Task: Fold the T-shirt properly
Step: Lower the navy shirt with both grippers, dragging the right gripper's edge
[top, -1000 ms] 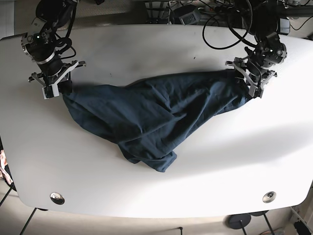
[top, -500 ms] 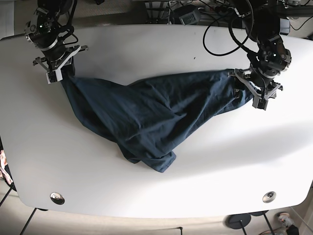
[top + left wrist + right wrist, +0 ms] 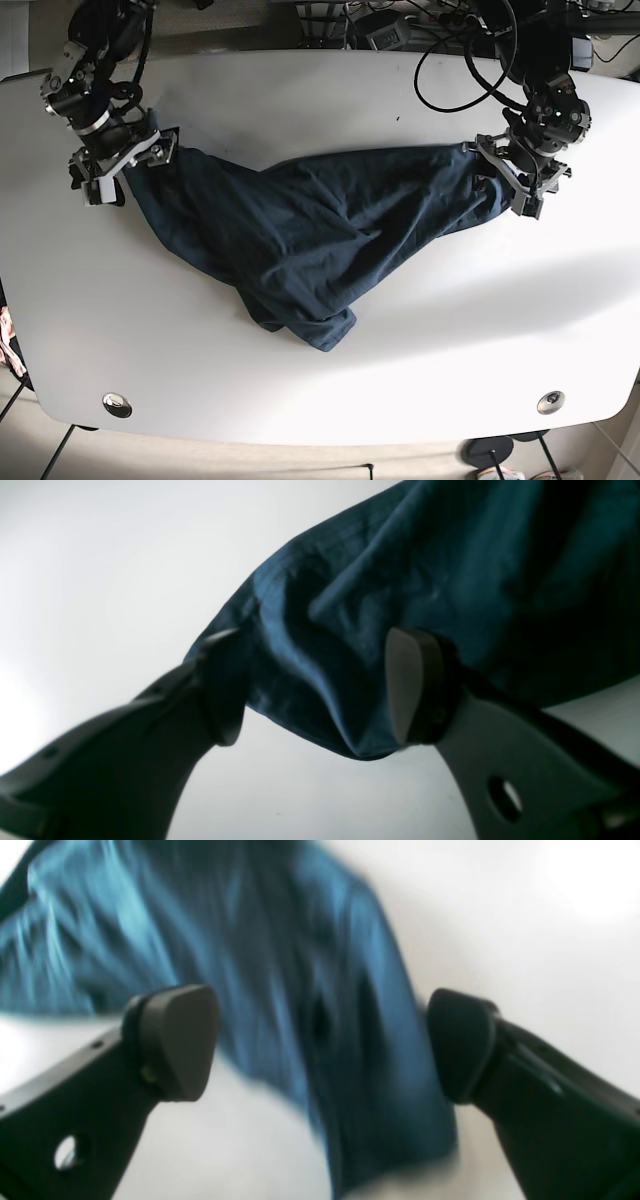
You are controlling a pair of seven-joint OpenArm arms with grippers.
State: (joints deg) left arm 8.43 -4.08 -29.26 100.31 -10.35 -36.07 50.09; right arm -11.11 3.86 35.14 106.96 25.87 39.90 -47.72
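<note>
A dark blue T-shirt (image 3: 310, 235) lies crumpled across the white table (image 3: 330, 90), stretched between my two arms, with a bunched fold toward the front. My left gripper (image 3: 517, 187) is at the shirt's right end. In the left wrist view it (image 3: 317, 690) is open, with the shirt's edge (image 3: 350, 630) between its fingers (image 3: 415, 685). My right gripper (image 3: 112, 178) is at the shirt's left end. In the right wrist view it (image 3: 317, 1045) is open wide, with blurred blue cloth (image 3: 325, 990) between its pads (image 3: 175, 1040).
Cables and equipment (image 3: 400, 25) run along the table's far edge. Two round metal fittings (image 3: 117, 404) (image 3: 549, 402) sit near the front edge. The table's left edge is close beside my right arm.
My right gripper has swung back toward the front left, and the shirt's left end shifted with it. My left gripper has moved slightly back. The shirt's front fold has barely moved.
</note>
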